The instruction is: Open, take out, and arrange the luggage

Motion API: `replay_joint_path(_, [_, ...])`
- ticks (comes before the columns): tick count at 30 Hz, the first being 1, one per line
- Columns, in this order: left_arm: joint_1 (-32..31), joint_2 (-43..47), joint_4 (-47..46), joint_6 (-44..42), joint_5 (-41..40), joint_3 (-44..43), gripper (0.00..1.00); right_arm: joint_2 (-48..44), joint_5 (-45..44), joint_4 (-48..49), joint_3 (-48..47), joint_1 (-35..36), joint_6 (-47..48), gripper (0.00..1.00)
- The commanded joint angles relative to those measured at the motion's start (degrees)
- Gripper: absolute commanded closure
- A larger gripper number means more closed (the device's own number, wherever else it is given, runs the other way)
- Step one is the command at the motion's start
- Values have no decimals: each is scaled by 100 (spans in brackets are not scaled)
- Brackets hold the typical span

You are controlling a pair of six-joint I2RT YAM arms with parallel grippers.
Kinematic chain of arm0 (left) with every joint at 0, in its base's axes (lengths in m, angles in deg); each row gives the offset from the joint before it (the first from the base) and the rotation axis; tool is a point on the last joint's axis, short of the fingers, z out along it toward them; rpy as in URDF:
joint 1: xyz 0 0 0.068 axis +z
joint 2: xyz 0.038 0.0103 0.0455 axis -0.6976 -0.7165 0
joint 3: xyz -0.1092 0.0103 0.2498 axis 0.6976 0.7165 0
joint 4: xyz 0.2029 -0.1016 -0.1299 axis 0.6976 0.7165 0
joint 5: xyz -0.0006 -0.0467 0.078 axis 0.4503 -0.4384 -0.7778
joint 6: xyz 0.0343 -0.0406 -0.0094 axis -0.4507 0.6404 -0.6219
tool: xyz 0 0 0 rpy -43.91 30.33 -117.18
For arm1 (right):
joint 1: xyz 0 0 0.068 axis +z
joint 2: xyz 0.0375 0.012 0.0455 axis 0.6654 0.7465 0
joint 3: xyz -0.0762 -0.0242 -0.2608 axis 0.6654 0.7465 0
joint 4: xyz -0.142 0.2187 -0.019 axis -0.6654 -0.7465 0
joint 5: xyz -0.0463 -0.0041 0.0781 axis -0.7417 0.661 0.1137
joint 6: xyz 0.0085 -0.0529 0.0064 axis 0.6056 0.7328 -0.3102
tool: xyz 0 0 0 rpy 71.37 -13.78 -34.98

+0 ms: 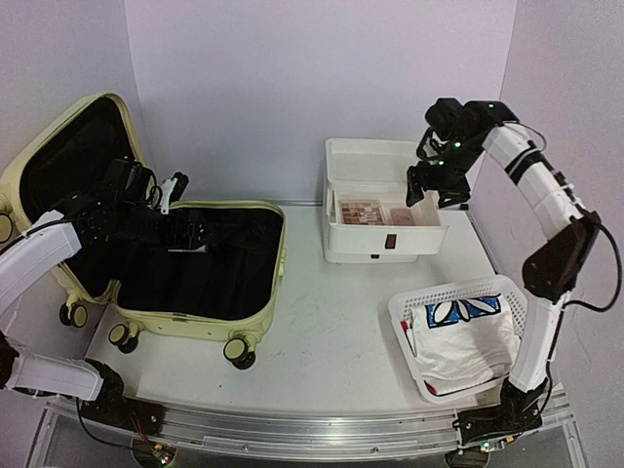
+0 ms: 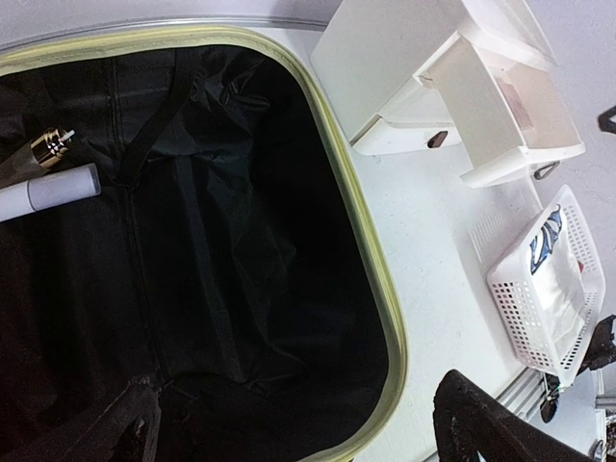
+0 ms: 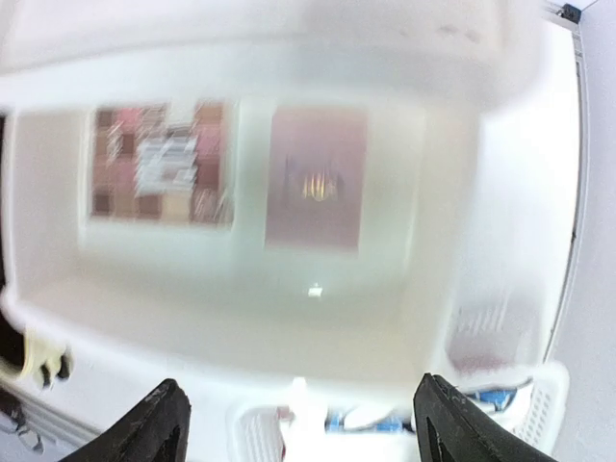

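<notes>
Tools both stand spread wide, holding nothing: the left tool (image 2: 298, 433) hangs over the black lining of the luggage (image 1: 234, 268), which lies open at the left of the counter (image 1: 331, 331). The right tool (image 3: 303, 423) hovers above the white box (image 1: 380, 244) holding palettes (image 3: 159, 164).

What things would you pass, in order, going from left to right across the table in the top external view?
luggage, lying open → white box with its lid up → white mesh basket
</notes>
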Motion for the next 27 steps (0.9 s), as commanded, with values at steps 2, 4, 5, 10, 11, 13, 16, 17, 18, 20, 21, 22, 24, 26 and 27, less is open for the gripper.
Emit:
replay_joint_path(2, [31,-63,-276,55,174,-192,1,-1470,761,677,1847,79,125,18])
replay_joint_path(4, [31,-86,-291,103,215,-187,1,-1886,795,1137,2691,298,-84,17])
replay_joint_path(5, [31,-91,-308,129,219,-177,1,-2078,782,1372,3072,434,-252,16])
replay_joint_path(10, [31,-192,-360,230,299,-186,1,-2742,-21,3264,4770,849,-1123,5])
replay_joint_path(11, [31,-214,-362,252,343,-197,1,-2820,-313,3664,5050,862,-1308,3])
replay_joint_path(13, [31,-227,-374,291,432,-217,0,-2959,-756,4505,5568,864,-1561,2])
replay_joint_path(16, [26,-98,-374,345,441,-180,0,-2902,-1305,5294,5928,864,-1882,2])
replay_joint_path(17, [31,-28,-378,360,406,-150,0,-2828,-1453,5411,5933,865,-1986,2])
replay_joint_path(18, [31,41,-376,365,369,-117,0,-2751,-1504,5576,5952,864,-2031,2])
replay_joint_path(20, [31,169,-374,366,318,-58,0,-2613,-1499,5918,5960,864,-2114,5])
replay_joint_path(21, [31,219,-372,354,294,-42,0,-2562,-1481,6056,5952,871,-2126,7])
replay_joint_path(22, [30,272,-363,337,280,-15,0,-2508,-1485,6209,5941,881,-2127,8])
replay_joint_path(24, [31,360,-367,314,238,27,1,-2437,-1519,6351,5902,887,-2125,8])
replay_joint_path(26, [31,402,-367,313,214,51,1,-2354,-1536,6456,5820,891,-2090,8])
replay_joint_path(27, [27,386,-367,313,221,52,0,-2305,-1567,6501,5753,895,-2045,8])
